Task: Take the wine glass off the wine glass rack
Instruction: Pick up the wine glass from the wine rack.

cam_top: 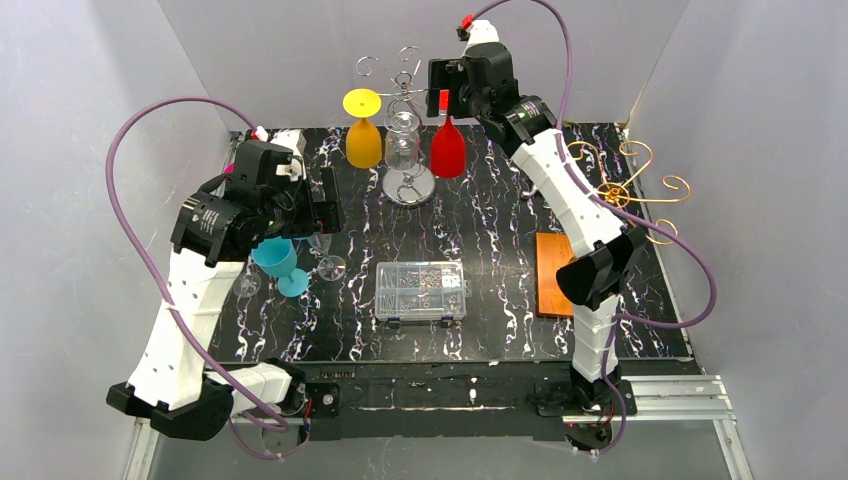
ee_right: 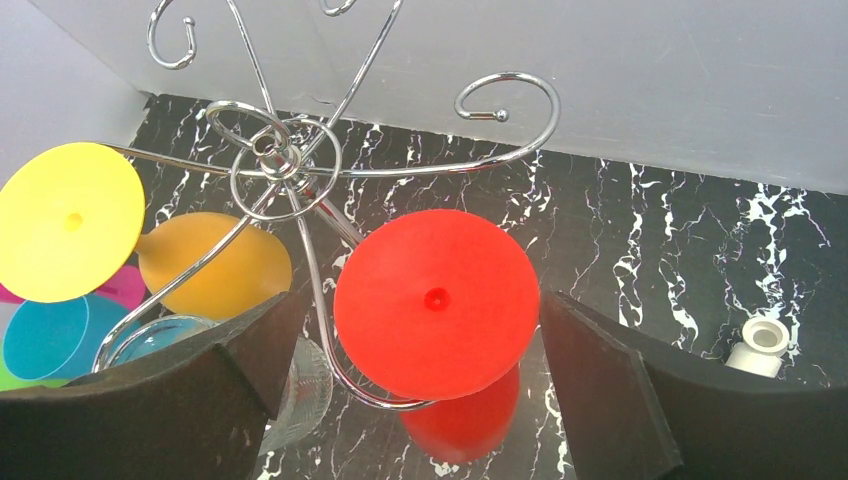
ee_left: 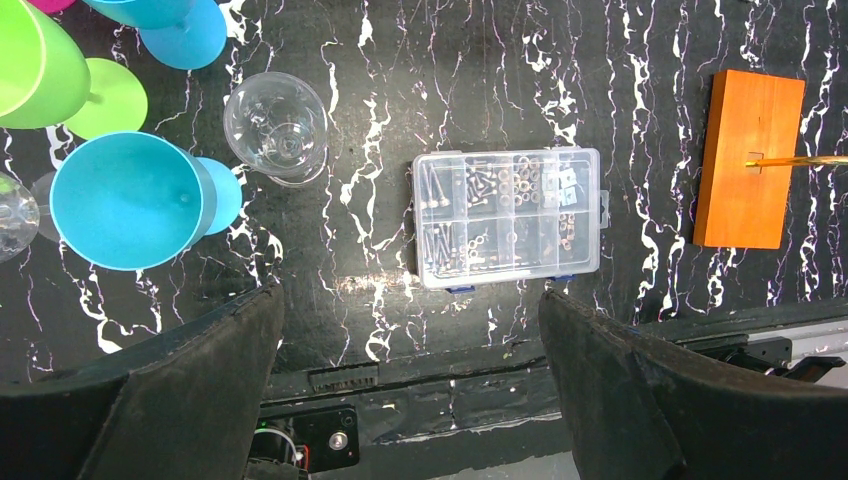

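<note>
The red glass (ee_right: 436, 300) hangs bowl-down at the centre of the right wrist view, its foot hooked on the rack (ee_right: 264, 145). The right gripper (ee_right: 415, 340) hovers above, fingers apart either side, apparently lined up to grasp. The left gripper (ee_left: 412, 340) idles, fingers apart.

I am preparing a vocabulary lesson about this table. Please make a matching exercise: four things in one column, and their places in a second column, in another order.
Things:
1. red glass
2. blue glass
3. plastic box
4. wooden block

Places:
A. lying near the middle of the table
B. hanging upside down on the rack
C. on the right side of the table
D. standing upright on the left side of the table

Pairs: 1-B, 2-D, 3-A, 4-C
</note>
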